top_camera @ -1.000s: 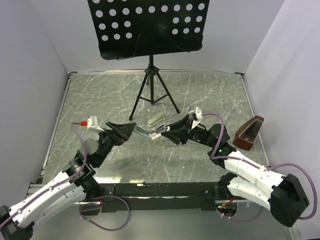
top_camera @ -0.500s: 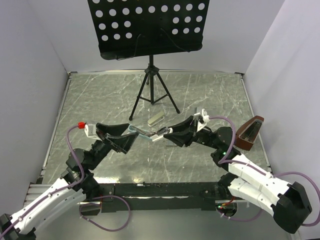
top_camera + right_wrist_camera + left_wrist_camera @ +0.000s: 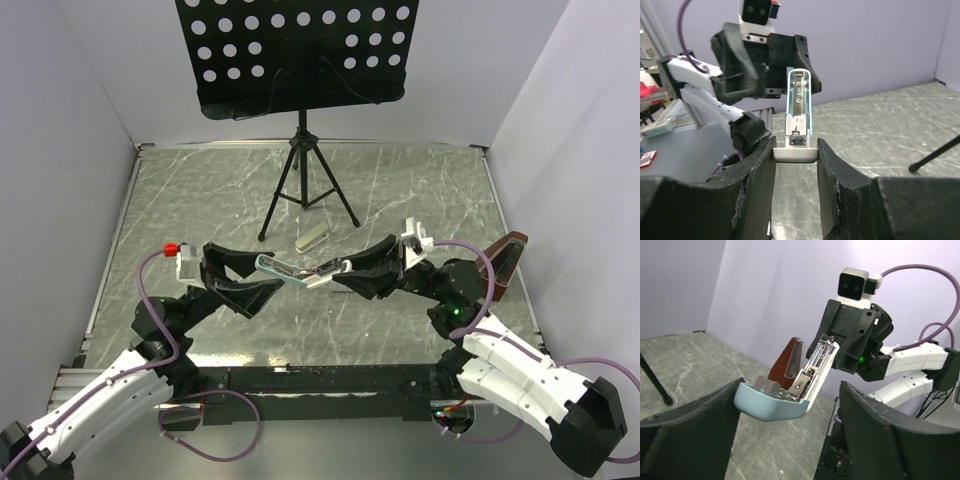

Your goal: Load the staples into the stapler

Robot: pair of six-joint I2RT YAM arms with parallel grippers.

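A stapler (image 3: pixel 298 269) with a light-blue top and a white base hangs unfolded in the air between my two grippers. My right gripper (image 3: pixel 338 272) is shut on the white base end (image 3: pixel 795 154), with both fingers pressing its sides. My left gripper (image 3: pixel 268 271) is open around the blue top end (image 3: pixel 771 404). That end touches one finger, and the other finger (image 3: pixel 875 435) stands clear of it. The small white-and-tan staples box (image 3: pixel 312 237) lies on the table behind the stapler. A thin silvery strip, most likely staples, lies on the table beneath the stapler.
A black music stand's tripod (image 3: pixel 303 187) stands at mid-table behind the box, with its perforated desk (image 3: pixel 295 55) overhead. A red-brown metronome stands near the right wall and also shows in the left wrist view (image 3: pixel 788 360). White walls enclose the marble table (image 3: pixel 420 190).
The left gripper's jaws have closed slightly around the blue end. Both arms have turned and lifted. The stapler now lies stretched out longer between them.
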